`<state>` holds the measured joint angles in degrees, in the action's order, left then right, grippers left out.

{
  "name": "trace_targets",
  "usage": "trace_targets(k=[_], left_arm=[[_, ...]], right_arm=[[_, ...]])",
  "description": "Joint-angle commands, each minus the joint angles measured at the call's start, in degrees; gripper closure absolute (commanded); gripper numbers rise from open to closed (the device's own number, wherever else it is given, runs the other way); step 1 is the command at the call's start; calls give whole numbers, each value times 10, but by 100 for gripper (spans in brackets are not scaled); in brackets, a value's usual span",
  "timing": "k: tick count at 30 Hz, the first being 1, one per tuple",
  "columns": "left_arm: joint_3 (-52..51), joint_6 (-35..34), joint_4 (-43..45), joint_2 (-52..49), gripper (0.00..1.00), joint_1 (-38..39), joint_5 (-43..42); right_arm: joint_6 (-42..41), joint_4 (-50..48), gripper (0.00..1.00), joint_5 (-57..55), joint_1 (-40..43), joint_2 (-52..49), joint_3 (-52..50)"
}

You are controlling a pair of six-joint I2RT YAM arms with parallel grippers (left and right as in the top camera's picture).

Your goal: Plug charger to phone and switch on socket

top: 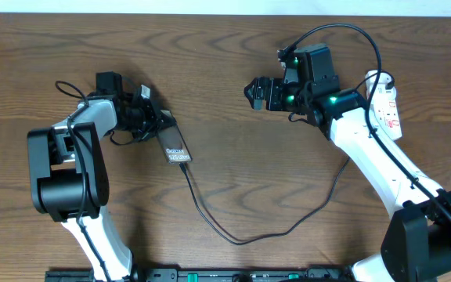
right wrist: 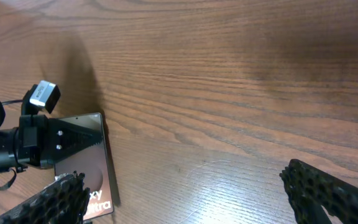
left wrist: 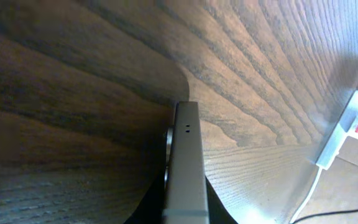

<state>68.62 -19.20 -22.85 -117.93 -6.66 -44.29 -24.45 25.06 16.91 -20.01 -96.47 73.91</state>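
Note:
The phone (top: 175, 147) is held tilted over the wooden table with its "Galaxy" lettering facing up. My left gripper (top: 155, 124) is shut on its far end. In the left wrist view the phone's pale edge (left wrist: 186, 155) runs straight out between my fingers (left wrist: 185, 214). The charger cable (top: 241, 240) loops across the table, and its tip meets the phone's near end (top: 185, 165). My right gripper (top: 257, 92) is open and empty, above the table to the phone's right. In its view (right wrist: 185, 202) the phone (right wrist: 87, 163) shows at lower left. The socket (top: 386, 102) lies at the far right.
The socket also shows in the left wrist view (left wrist: 345, 127) with its white cord. The right arm's thick black cable (top: 351, 31) arches above its wrist. The left arm's base (top: 146, 276) stands at the left, and a black rail (top: 210, 274) runs along the front edge.

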Motion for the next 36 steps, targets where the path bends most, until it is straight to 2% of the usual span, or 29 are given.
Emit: trace_targets(k=[1,18,21,31,32,36], left_arm=[[-1,7,5,-14,92,-2,95],[-1,7,30,-14,92,-2,94],[-1,7,30,-14,84,-2,94],[-1,7,30,-14,83,-2,94],[-1,7,30,-14,79,-2,94],[-1,7,29,-14,77,-2,94]], right_arm=[[9,1,1,0,-3,6,8],[9,1,1,0,-3,6,8],[9,1,1,0,-3,6,8],[9,1,1,-1,-3,6,8],[9,1,1,-1,-3,6,8],[9,1,1,-1,-3,6,8]])
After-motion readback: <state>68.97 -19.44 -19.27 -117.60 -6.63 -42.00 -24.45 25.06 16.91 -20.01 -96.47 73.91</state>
